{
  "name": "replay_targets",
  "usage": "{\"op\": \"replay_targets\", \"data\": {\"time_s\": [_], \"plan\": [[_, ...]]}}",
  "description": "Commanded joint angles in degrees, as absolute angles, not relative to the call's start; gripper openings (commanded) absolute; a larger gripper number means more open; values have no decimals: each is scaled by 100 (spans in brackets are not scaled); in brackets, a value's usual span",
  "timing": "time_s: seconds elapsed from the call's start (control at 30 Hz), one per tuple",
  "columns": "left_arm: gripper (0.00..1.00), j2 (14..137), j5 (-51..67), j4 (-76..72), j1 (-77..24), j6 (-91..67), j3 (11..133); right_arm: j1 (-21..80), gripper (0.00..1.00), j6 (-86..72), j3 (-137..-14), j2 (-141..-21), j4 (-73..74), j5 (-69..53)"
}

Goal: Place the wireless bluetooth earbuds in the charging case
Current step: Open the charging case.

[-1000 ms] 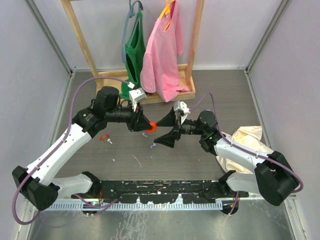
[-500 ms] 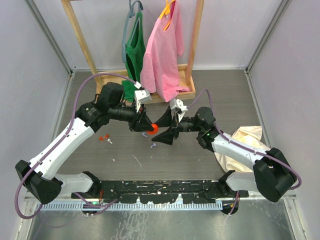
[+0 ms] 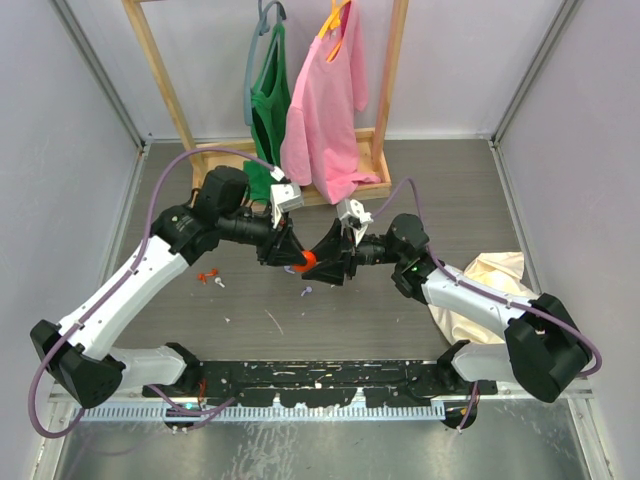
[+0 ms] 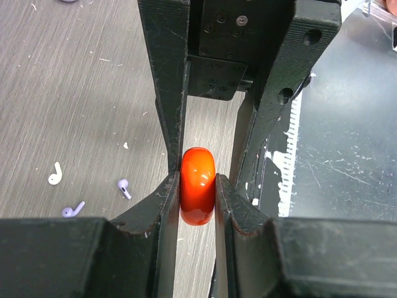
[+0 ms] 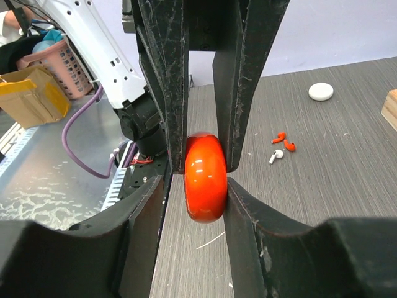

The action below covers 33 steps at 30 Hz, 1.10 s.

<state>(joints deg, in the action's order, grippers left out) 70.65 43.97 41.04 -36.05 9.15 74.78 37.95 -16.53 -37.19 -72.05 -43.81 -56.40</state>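
Right now only my left pincer (image 4: 197, 189) clamps the closed orange charging case (image 3: 307, 257) above the counter (image 3: 450, 200), so I should pry it open gently before fetching the lavender earbuds (image 4: 124, 187).

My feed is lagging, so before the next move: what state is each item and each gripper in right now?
Orange charging case: closed, held off the table between the left jaws.
Left gripper: shut on the case.
Right gripper: part open around the case.
Lavender earbuds: two, loose on the table, not in the case.
White earbud: loose on the table.

Pink shirt (image 3: 325, 95), green top (image 3: 268, 105) on rack (image 3: 165, 85)
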Motion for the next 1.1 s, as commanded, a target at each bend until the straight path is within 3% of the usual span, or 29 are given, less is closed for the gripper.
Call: {"op": "replay_targets", "data": {"time_s": [0.0,1.07], "plan": [[3,6864,4529,3955,-3634,1017,7708,3836,48,-1688,-3869,-7193,-4771,-5671],[0,6715,4461,3699,-3733,907,7651,3846,40,-2364,-3535,-7300,-6042,-5412]]}}
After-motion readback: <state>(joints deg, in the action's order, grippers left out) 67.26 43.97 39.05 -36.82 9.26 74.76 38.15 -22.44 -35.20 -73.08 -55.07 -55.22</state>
